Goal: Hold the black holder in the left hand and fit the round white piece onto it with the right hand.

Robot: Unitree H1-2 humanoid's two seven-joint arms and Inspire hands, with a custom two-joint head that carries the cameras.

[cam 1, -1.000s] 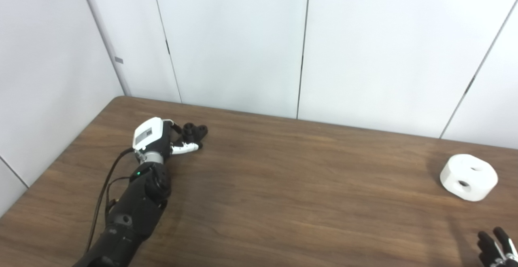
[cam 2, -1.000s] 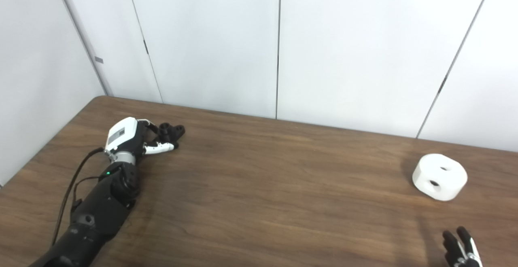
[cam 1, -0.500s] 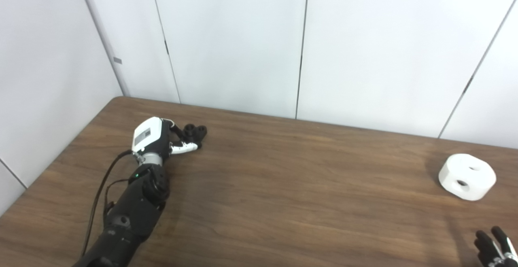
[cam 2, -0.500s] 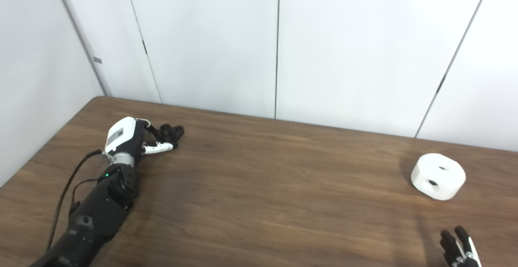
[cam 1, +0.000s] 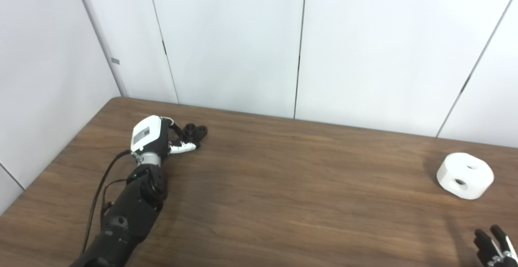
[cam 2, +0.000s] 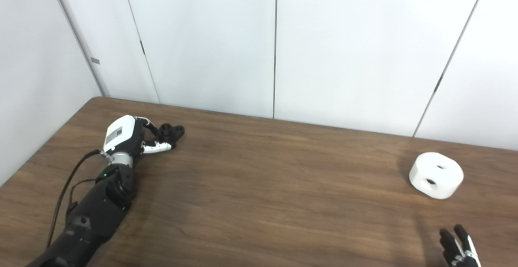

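Observation:
The black holder [cam 1: 196,131] rests on the table at the far left. My left hand [cam 1: 156,136] lies beside it, with dark fingers curled against its far side and the white thumb [cam 1: 183,147] against its near side, so the hand closes on it. The round white piece [cam 1: 465,175], with two holes, sits on the table at the far right, untouched; it also shows in the right eye view [cam 2: 436,174]. Only the spread fingertips of my right hand [cam 1: 494,246] show at the bottom right corner, well short of the white piece and holding nothing.
The brown wooden table [cam 1: 291,186] ends at white wall panels [cam 1: 243,44] behind and on the left. A black cable [cam 1: 101,186] runs along my left forearm.
The whole picture has shifted slightly, so the camera moved. Both hands, the holder and the white piece keep their places relative to the table.

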